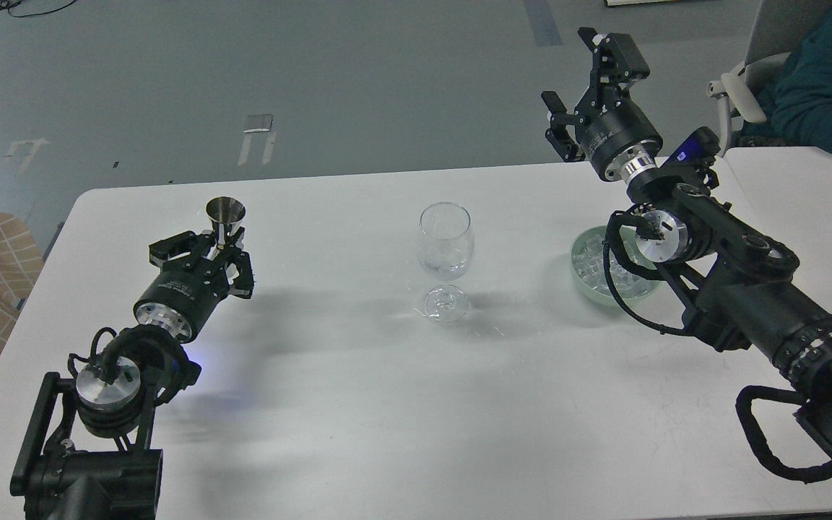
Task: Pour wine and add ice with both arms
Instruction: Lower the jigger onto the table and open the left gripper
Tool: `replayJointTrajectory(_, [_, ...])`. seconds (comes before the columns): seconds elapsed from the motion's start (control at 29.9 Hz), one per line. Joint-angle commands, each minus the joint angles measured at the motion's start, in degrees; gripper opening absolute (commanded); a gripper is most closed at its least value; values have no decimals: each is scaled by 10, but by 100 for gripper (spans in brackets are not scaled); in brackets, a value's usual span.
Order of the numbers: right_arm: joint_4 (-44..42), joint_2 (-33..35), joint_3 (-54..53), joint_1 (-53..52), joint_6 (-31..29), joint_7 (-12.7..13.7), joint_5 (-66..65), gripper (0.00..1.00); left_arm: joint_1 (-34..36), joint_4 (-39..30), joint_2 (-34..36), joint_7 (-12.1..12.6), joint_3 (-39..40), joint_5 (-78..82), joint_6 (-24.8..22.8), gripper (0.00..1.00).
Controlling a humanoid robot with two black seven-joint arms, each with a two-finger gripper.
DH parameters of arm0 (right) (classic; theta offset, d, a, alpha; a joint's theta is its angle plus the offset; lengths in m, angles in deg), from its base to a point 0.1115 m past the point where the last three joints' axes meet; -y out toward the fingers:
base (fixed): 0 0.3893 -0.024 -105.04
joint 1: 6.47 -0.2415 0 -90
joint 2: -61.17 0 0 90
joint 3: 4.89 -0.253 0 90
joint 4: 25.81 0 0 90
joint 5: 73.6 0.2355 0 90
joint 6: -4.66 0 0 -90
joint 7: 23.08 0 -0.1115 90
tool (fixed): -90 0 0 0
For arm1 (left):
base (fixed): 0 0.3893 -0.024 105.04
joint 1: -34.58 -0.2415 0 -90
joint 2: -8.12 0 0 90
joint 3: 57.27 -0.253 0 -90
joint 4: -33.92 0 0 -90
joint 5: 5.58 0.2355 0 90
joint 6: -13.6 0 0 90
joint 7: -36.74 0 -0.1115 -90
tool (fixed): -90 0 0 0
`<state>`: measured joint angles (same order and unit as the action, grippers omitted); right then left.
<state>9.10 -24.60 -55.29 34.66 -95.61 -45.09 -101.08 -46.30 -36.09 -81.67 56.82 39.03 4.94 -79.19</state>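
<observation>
On the tabletop (315,404) the wine glass (445,253) stands mid-way — left fingers (224,242) clamped on the steel jigger (226,217) to its left, right fingers (578,90) spread empty and raised high — above the ice (600,263) in its green bowl (582,278).

Bare tabletop (329,404) across the whole near half, wine glass (445,249) standing alone mid-table with clear lanes either side, green ice bowl (614,271) (partly hidden under the right arm (719,289)) blocking the right, metal jigger (226,220) at left.
</observation>
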Motion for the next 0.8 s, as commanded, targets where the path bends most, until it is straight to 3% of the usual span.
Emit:
replayJointTrajectory(0.0, [0, 0, 0, 0, 0, 0, 0, 100, -1, 8, 0, -2, 0, -5, 0, 31])
replayJointTrajectory(0.53, [0, 0, 0, 0, 1, 0, 1, 100, 0, 45, 1, -10, -2, -5, -6, 36])
replayJointTrajectory(0.77, [0, 0, 0, 0, 0, 0, 1, 100, 0, 47, 2, -9, -2, -4, -5, 47])
